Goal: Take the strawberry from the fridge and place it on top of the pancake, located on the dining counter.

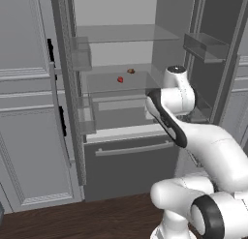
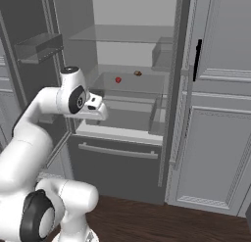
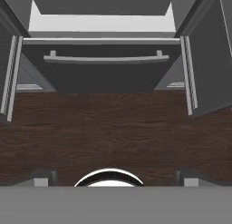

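A rendered home kitchen is shown. A tall dark grey fridge (image 1: 127,161) is seen with both doors swung open, pale shelved interior and door bins exposed, a bottom drawer with a long bar handle (image 3: 106,59) below. Food is kept on a glass shelf: a small red strawberry (image 1: 120,79) and a brownish item (image 1: 131,71) behind it. Light grey panelled cabinets (image 2: 215,138) with black handles are fitted on both sides. Dark wood plank flooring (image 3: 113,132) is laid in front.
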### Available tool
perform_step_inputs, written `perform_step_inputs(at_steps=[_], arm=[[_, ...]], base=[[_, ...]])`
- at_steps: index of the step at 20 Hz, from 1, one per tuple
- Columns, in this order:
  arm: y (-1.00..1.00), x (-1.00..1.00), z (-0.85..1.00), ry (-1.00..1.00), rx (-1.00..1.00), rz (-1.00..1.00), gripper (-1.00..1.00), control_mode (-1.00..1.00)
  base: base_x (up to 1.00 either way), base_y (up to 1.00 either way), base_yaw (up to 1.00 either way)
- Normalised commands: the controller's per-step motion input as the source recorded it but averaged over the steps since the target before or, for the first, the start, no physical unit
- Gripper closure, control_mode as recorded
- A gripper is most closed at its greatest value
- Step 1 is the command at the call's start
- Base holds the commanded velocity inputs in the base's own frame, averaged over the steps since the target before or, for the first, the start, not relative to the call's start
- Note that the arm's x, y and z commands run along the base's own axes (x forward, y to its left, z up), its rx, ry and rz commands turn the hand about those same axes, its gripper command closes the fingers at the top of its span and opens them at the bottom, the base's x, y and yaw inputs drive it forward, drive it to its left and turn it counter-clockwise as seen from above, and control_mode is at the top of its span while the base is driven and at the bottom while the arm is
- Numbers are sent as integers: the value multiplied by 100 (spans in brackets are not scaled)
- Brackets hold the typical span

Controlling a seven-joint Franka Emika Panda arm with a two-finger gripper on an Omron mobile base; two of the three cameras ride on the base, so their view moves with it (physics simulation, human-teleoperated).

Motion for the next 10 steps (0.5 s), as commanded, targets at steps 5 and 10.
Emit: perform_step_inputs(at_steps=[5,10], arm=[[0,-69,-30,0,0,0,-100,-100],[0,-24,-11,-6,0,-1,-100,-100]], base=[[0,0,0],[0,0,0]])
